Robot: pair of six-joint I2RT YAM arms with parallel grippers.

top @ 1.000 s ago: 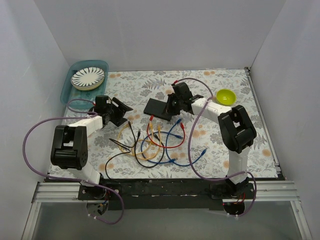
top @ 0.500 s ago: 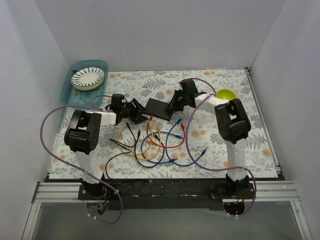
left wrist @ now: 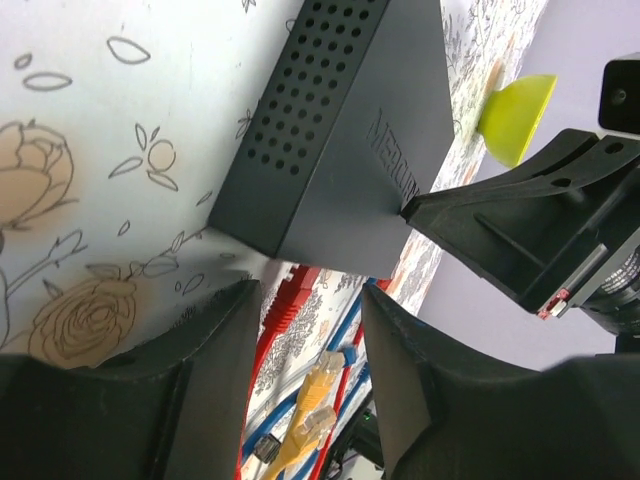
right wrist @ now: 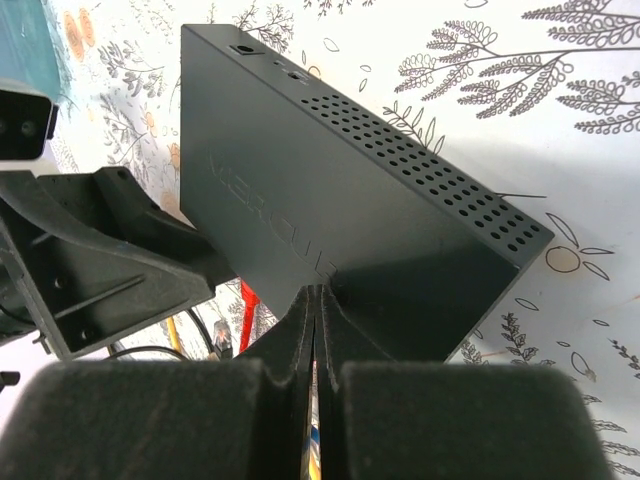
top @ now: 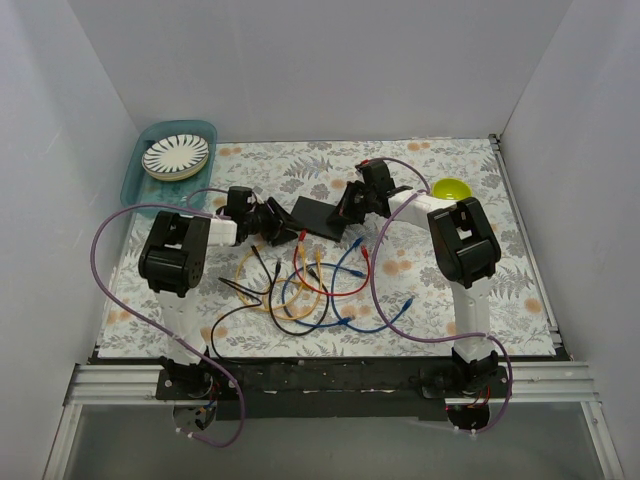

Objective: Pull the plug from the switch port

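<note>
The switch is a flat matte-black box lying on the floral mat; in the left wrist view its perforated side and lettered top fill the upper middle. A red plug sticks out of its near edge, also seen as a red plug from above. My left gripper is open, its fingers either side of the red plug with a gap left over. My right gripper is shut and holds nothing, its tips pressed on the switch's top. The socket row is hidden.
Loose yellow, blue, red and black cables sprawl in front of the switch. A yellow-green bowl sits to the right. A teal bin with a striped plate stands at the back left. White walls enclose the mat.
My left arm swung right from the mat's left side up to the switch's near edge, and its jaws narrowed. The right gripper stayed shut on the switch's top.
</note>
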